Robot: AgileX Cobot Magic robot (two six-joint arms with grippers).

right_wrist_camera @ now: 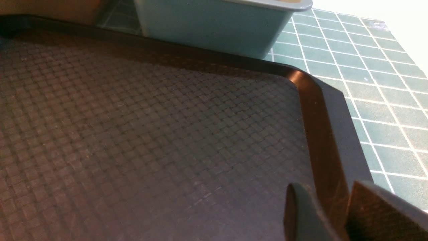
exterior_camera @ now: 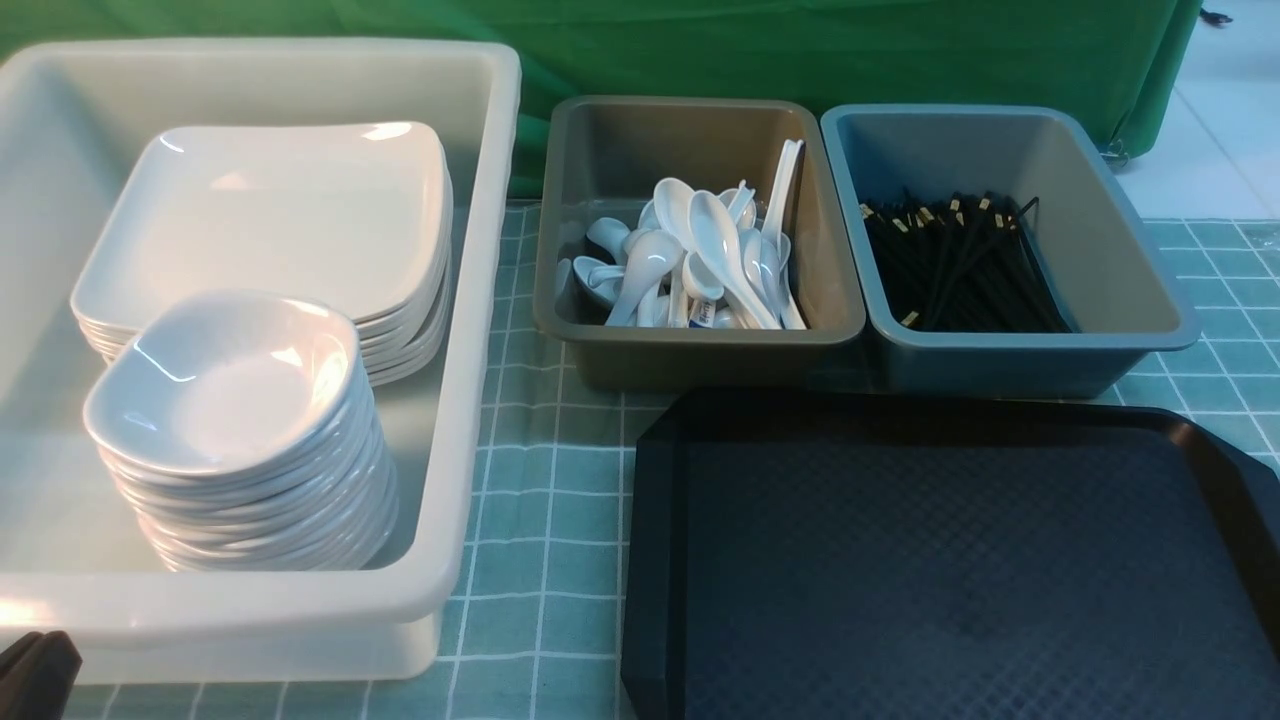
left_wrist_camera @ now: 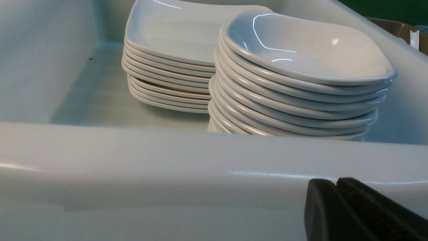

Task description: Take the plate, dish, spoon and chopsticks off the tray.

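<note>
The tray lies bare, plates, spoons and chopsticks binned; left gripper closed and empty, right gripper parted above the tray, clear of its rim.

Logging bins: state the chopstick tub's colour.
Grey-blue tub, holding black chopsticks; front view shows it best.

The scene is viewed from the robot's side, looking forward and down over the white tub, the two smaller tubs and the black tray. The left wrist view is set low and close outside the white tub's near wall, facing in at the stacked dishes. The right wrist view is held close above the tray's corner, shared with the front view.
</note>
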